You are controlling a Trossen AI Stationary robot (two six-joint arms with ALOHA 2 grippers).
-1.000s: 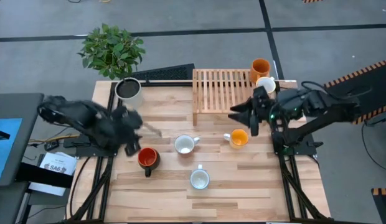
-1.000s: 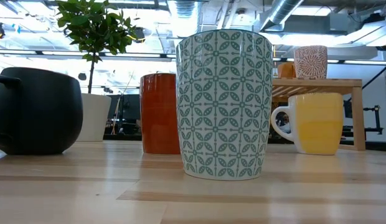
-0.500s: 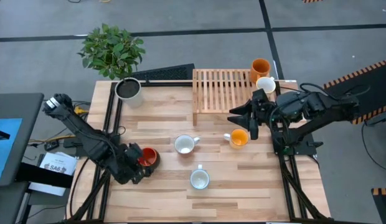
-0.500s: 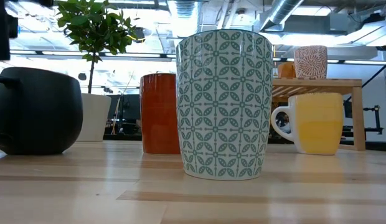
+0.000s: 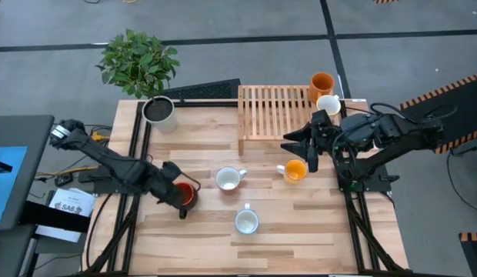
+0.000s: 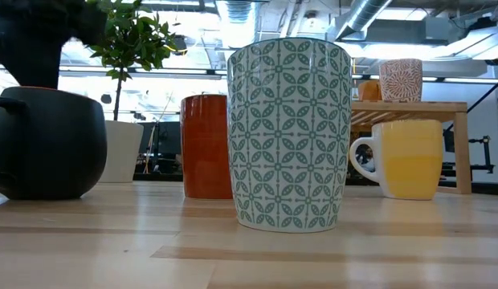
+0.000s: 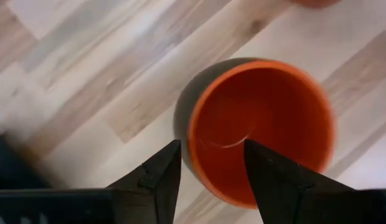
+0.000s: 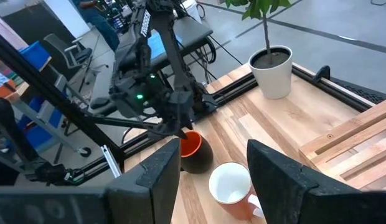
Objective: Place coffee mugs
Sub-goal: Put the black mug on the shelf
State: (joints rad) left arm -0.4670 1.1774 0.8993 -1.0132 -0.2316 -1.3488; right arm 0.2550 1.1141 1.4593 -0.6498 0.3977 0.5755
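Roughly a third was done: two mugs [image 5: 324, 91] stood by the wooden rack [image 5: 273, 110] at upper right, four [image 5: 231, 178] remained mid-desk. Left tool [image 7: 208, 180], partly open, straddled the red mug's [image 7: 258, 130] rim; right tool [image 8: 211, 177], also partly open, hovered near the orange mug [image 5: 295, 170].

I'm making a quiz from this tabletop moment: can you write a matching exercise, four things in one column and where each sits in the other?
Things:
1. brown-orange mug
2. red mug
3. yellow-orange mug
4. light blue mug

Places:
A. right below the left gripper, its open fingers straddling the rim
B. on the table just below the right gripper
C. at the wooden rack's far right corner
D. nearest the table's front edge, alone

Pairs: 1-C, 2-A, 3-B, 4-D
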